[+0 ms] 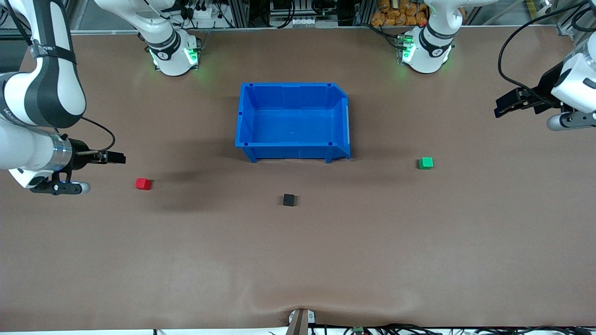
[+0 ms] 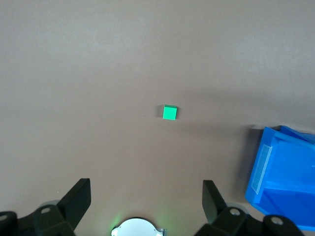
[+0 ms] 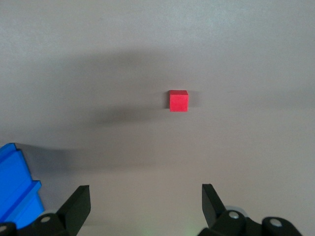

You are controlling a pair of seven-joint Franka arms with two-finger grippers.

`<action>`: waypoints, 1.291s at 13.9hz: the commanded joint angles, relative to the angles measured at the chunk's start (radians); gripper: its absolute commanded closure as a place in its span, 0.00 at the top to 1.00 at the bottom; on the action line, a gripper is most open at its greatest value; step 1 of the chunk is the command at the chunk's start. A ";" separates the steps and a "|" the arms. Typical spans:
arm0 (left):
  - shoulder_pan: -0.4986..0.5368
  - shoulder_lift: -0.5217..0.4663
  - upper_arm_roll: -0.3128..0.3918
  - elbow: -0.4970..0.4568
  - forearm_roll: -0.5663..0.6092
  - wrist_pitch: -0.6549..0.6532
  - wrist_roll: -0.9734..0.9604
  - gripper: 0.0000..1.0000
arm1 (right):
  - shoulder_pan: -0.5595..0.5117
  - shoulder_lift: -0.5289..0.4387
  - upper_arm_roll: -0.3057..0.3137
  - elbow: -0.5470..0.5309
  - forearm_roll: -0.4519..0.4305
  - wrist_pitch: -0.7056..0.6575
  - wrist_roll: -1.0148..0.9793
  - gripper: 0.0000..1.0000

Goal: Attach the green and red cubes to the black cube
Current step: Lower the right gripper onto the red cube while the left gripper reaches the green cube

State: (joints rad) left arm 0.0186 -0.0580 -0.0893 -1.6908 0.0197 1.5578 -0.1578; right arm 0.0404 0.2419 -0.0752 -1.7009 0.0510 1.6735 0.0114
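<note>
**Both grippers raised, wide open, holding nothing; three cubes apart on the table**

Left gripper (image 1: 505,104) up over the left arm's end of the table, fingers (image 2: 78,196) spread wide with nothing between them. Green cube (image 1: 425,163) alone on the brown table (image 1: 298,260), well apart from that gripper, at about 8 o'clock from it in the front view.

Right gripper (image 1: 118,157) up over the right arm's end, fingers (image 3: 212,199) likewise spread wide and bare. Red cube (image 1: 143,184) near it, at about 4 o'clock.

Black cube (image 1: 288,200) between the two coloured cubes, touching neither, nearer the front camera than the blue bin (image 1: 292,148), at the bin's 6 o'clock.
</note>
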 commanded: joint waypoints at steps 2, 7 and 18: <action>0.000 -0.003 -0.004 -0.075 -0.003 0.074 0.000 1.00 | -0.014 -0.016 0.008 -0.075 -0.014 0.077 -0.001 1.00; 0.003 -0.003 -0.012 -0.199 -0.003 0.226 -0.002 1.00 | -0.048 -0.020 0.008 -0.252 -0.014 0.302 -0.002 1.00; -0.011 0.230 -0.049 -0.287 -0.003 0.441 -0.023 1.00 | -0.063 0.080 0.008 -0.353 -0.011 0.596 0.128 1.00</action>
State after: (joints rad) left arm 0.0118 0.1363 -0.1368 -1.9807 0.0197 1.9787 -0.1672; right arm -0.0042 0.2760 -0.0759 -2.0571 0.0507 2.2076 0.1097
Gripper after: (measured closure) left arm 0.000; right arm 0.000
